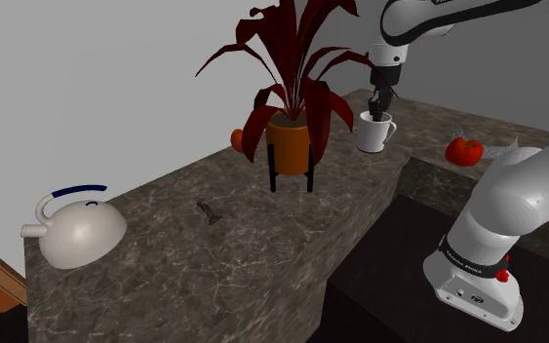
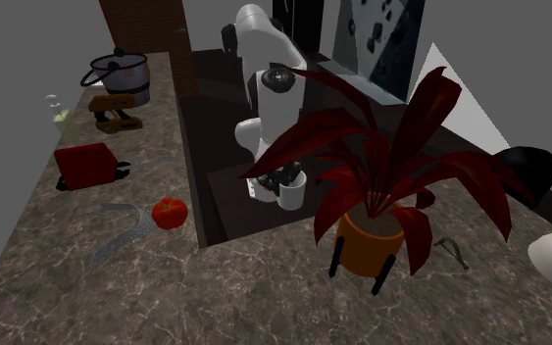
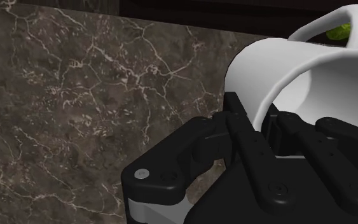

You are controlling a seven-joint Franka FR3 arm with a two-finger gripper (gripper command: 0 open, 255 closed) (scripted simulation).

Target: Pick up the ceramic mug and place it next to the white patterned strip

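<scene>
1. Nearest the shoulder camera, the white arm link (image 1: 491, 244) rises beside the dark veined stone bench (image 1: 214, 268). The arm reaches over the bench, so the tool meets its target from above.
2. A white domed kettle with a blue handle (image 1: 75, 232) stands at the near end of the bench, well apart from the work zone.
3. Mid-bench, a red-leaved plant in an orange pot (image 1: 290, 132) stands between the kettle and the work zone. Judgement: its leaves are the closest obstruction on that side.
4. The all-black two-finger pincer (image 3: 263, 118) is clamped on the wall of the plain white handled mug (image 3: 266, 63), with one finger inside the cup and one outside. Judgement: a rim grip leaves the handle untouched and the base free for set-down.
5. Location: the mug is beyond the plant, close to the bench edge. It hangs slightly tilted in the grip. Whether its base is clear of the bench cannot be confirmed.
6. Appearance: smooth, unmarked white, with a round open mouth and a large loop handle turned toward the shoulder view's right.
7. Farthest, a red tomato-like fruit (image 2: 169, 213) lies just beside the pale grey curved strip (image 2: 138, 225), the destination. The mug is well apart from it, so the transfer is not yet done.
</scene>
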